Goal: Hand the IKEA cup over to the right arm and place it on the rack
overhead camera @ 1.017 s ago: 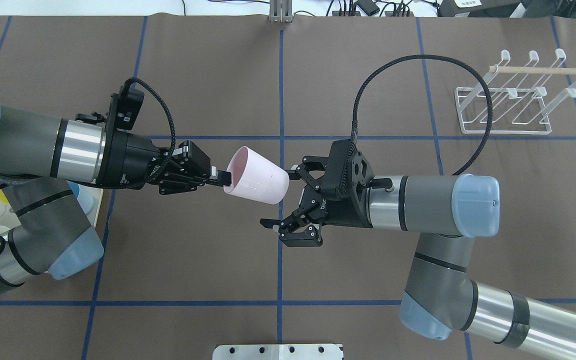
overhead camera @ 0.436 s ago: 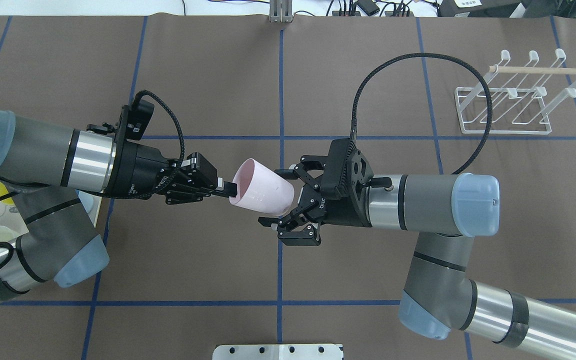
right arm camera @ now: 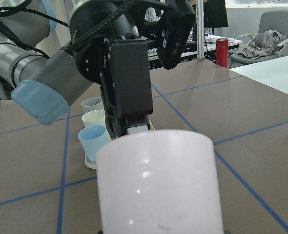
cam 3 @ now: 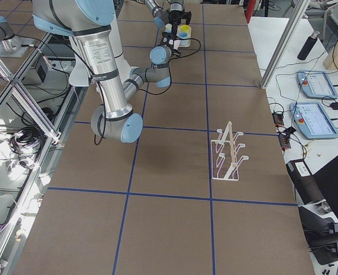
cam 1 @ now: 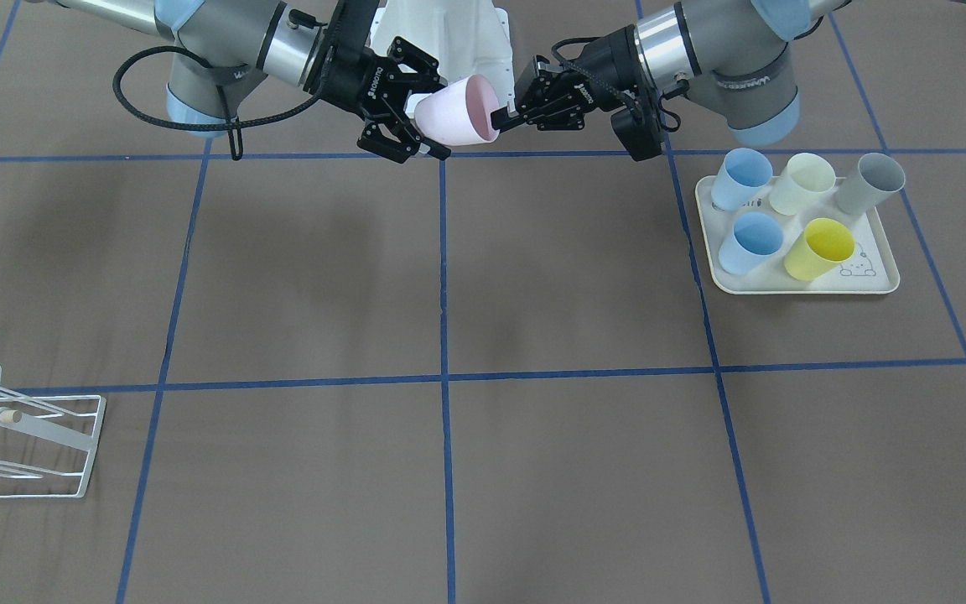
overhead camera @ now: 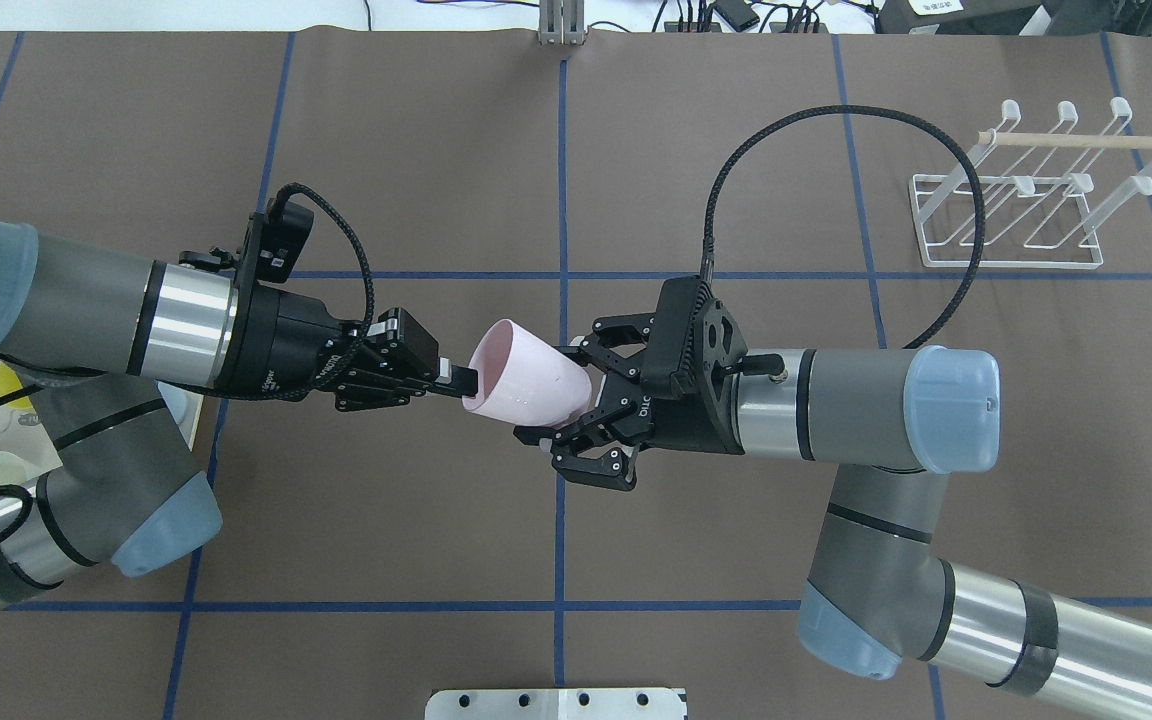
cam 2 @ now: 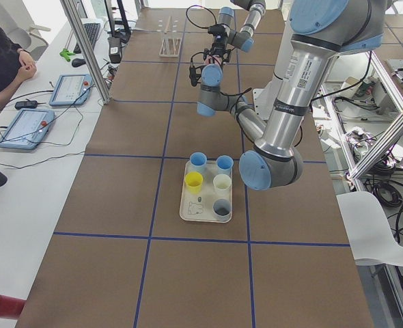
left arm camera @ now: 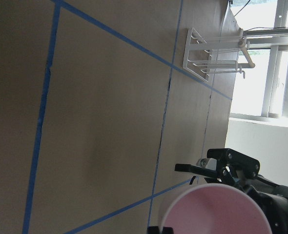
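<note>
IKEA cup (overhead camera: 528,382), rim pinched by left claw (overhead camera: 460,380), now sits deeper inside right claw (overhead camera: 546,392), its open jaws narrowed.

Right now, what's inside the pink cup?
Mostly bare pink wall, seen from the left wrist camera; the pink cup looks empty. The left gripper pinches its rim, so one fingertip sits just inside. I can't see the bottom: its own wall or the picture edge hides it.
</note>
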You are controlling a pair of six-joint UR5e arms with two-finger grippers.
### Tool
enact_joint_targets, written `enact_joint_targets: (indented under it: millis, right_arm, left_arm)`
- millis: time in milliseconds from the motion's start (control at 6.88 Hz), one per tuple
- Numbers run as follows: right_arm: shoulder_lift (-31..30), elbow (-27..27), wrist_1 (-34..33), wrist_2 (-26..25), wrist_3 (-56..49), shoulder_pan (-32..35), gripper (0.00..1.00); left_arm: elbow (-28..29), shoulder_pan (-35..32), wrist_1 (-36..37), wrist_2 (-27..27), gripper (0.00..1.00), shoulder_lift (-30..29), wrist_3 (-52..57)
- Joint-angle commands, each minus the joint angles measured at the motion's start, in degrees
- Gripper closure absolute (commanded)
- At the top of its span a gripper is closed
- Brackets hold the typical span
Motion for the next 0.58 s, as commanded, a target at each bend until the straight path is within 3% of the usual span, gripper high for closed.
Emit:
enact_joint_targets:
  millis: [0,145,291,436]
  right_arm:
    - [-0.07,0.06,-0.01,-0.02,0.1,0.01,0.48]
    - [-0.07,0.06,-0.01,-0.02,0.18,0.01,0.48]
    - [-0.07,0.06,-0.01,-0.02,0.18,0.01,0.48]
    - [-0.07,0.15,-0.01,-0.02,0.1,0.01,0.48]
  left_arm:
    - [0.0,0.02,0.07,-0.08,1.0,-0.03,0.15]
    - [0.0,0.02,0.07,-0.17,1.0,-0.12,0.5]
    - [-0.17,0.02,0.07,-0.17,0.45,-0.12,0.59]
    - [-0.35,-0.06,0.16,-0.08,0.0,-0.38,0.51]
